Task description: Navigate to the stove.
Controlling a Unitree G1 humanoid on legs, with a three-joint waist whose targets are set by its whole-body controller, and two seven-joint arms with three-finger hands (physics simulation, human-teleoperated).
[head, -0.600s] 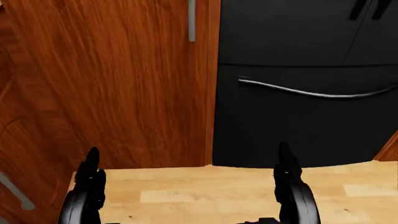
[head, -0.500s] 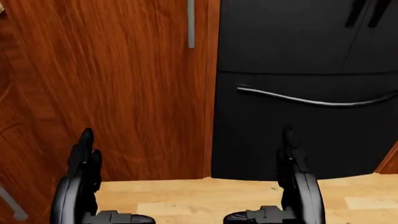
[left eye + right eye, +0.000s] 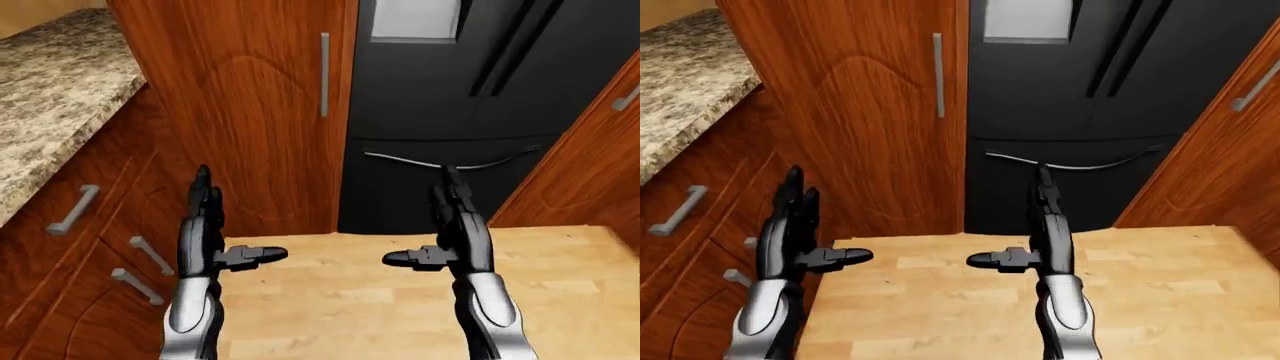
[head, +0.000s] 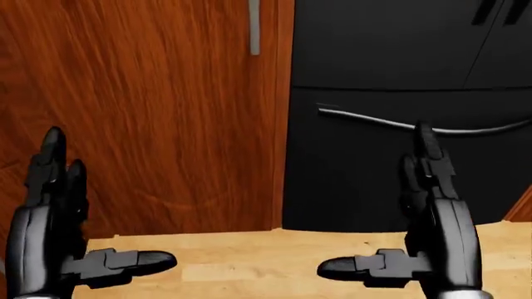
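No stove shows in any view. Both of my black three-finger hands are raised before me, holding nothing. In the left-eye view my left hand (image 3: 226, 226) is open, fingers pointing up and thumb pointing right, level with the foot of a tall wooden cabinet (image 3: 250, 112). My right hand (image 3: 428, 225) mirrors it, open, thumb pointing left, over the lower drawer of a black fridge (image 3: 450, 112). The head view shows the same two hands closer, left hand (image 4: 91, 212) and right hand (image 4: 386, 208).
A speckled granite counter (image 3: 50, 97) runs along the left over wooden drawers (image 3: 90, 225) with metal handles. Another wooden cabinet (image 3: 590, 165) stands at the right. Light wood floor (image 3: 350, 300) stretches between them up to the fridge.
Both hands have risen higher in the head view and their thumbs now show. The fridge and cabinet have shifted slightly, so the camera moved a little.
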